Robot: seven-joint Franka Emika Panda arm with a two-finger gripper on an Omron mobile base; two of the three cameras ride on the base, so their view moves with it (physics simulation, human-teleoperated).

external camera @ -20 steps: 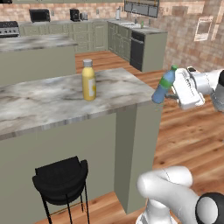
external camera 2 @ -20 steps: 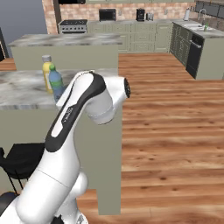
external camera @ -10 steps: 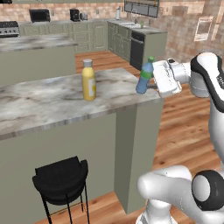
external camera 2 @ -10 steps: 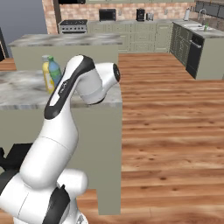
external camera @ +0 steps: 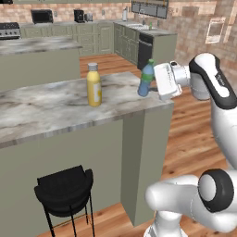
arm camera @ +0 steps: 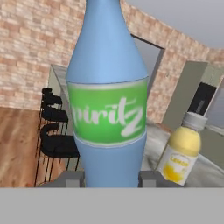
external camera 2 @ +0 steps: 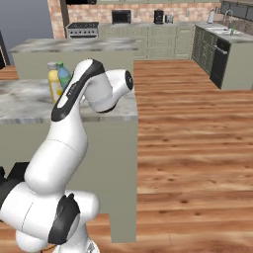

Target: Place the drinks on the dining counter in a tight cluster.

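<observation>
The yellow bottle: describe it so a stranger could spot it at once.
Find the long marble-topped dining counter with a black stool at its front. The yellow bottle stands upright on that top, towards the end where the arm works. It is wide with a grey cap, unlike the slimmer blue bottle held in the claw.

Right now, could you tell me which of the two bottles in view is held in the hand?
The small blue bottle with the green label is clamped in the hand above the counter's end; the taller yellow bottle with the grey cap stands free on the marble top.
</observation>
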